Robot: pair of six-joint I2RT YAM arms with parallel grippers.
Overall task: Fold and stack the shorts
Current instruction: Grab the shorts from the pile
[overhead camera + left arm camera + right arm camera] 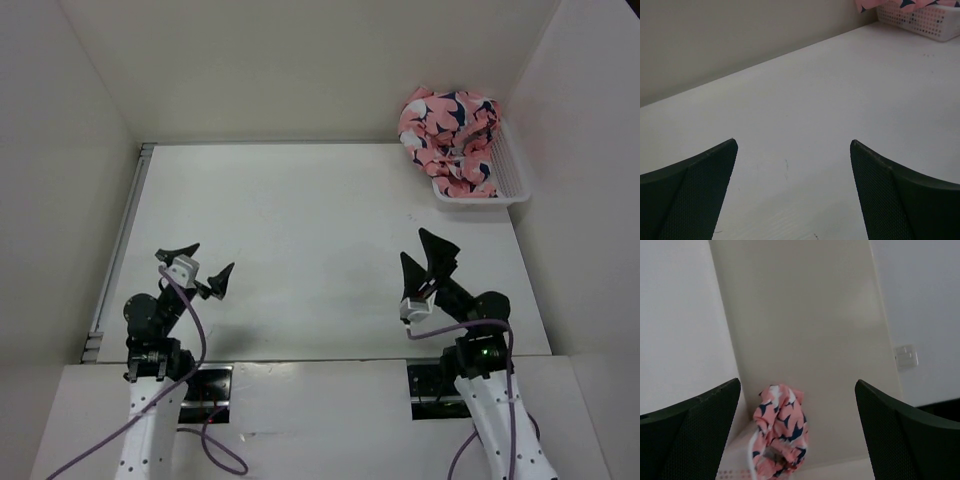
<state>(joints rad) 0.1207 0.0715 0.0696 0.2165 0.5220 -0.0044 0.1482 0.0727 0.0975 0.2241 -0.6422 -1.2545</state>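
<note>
The coral-pink shorts [452,140] with navy-and-white shapes lie crumpled in a heap in a white mesh basket [510,180] at the table's far right corner. They also show in the right wrist view [780,432], and their edge in the left wrist view [905,4]. My left gripper [204,266] is open and empty, raised over the near left of the table. My right gripper [428,252] is open and empty, raised over the near right, pointing toward the basket. Both are far from the shorts.
White walls close in the table on the left, back and right. A metal rail [118,250] runs along the table's left edge. The basket [925,20] stands against the right wall.
</note>
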